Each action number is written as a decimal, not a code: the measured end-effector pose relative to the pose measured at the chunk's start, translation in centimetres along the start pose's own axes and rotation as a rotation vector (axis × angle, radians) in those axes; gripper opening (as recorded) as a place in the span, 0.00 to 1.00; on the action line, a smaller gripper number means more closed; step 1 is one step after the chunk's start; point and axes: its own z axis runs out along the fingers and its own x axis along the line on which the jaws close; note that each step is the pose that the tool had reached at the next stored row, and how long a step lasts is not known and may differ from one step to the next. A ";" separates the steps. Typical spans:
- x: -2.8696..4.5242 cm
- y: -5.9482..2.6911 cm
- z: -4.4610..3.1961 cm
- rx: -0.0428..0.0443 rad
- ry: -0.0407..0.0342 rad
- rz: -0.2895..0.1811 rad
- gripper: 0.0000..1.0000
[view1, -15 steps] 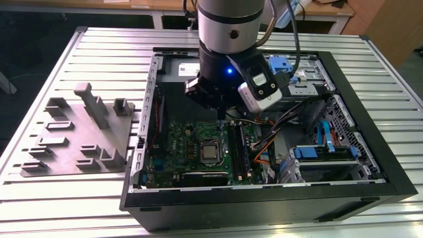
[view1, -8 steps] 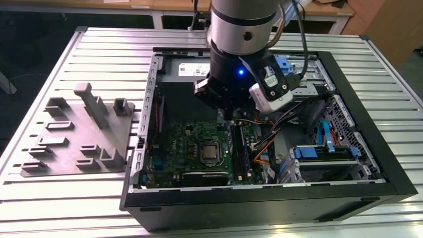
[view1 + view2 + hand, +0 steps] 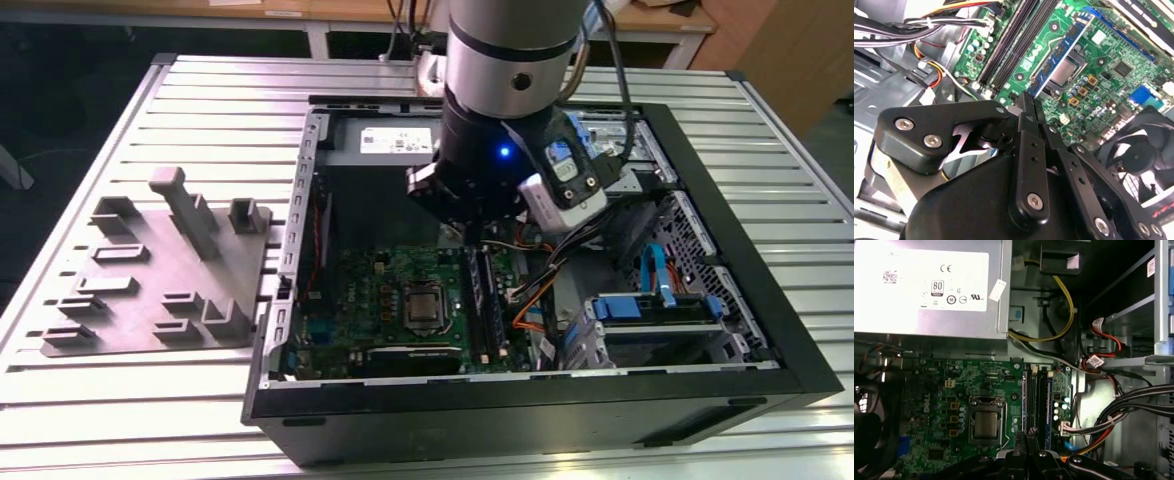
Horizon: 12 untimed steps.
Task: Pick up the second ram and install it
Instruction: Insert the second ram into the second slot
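My gripper [image 3: 467, 238] hangs inside the open computer case [image 3: 747, 300], low over the green motherboard [image 3: 380, 285]. In the second wrist view its black fingers [image 3: 1026, 112] are pressed together, and the gripper [image 3: 1028, 97] points at the end of the memory slots [image 3: 1009, 45]. The second ram [image 3: 1059, 57], a narrow dark blue-green stick with small chips, runs from right at the fingertips along the slots, beside the CPU socket [image 3: 1066, 75]. I cannot tell whether the stick is pinched or only touched. The first wrist view has the gripper [image 3: 1031, 432] over the slots [image 3: 1035, 400].
The silver power supply [image 3: 929, 285] sits at the case's far end. Cable bundles [image 3: 1124, 410] and the drive cage [image 3: 654, 310] crowd the exterior view's right. A black fan [image 3: 1139, 145] borders the board. A grey parts fixture [image 3: 160, 270] lies on the slatted table at the exterior view's left.
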 end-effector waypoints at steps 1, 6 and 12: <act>0.00 -0.01 0.18 0.0000 0.0000 0.000 0.12; -0.03 -0.06 0.91 -0.0001 0.0001 0.000 0.12; -0.60 -0.10 1.43 -0.0002 0.0013 0.000 0.12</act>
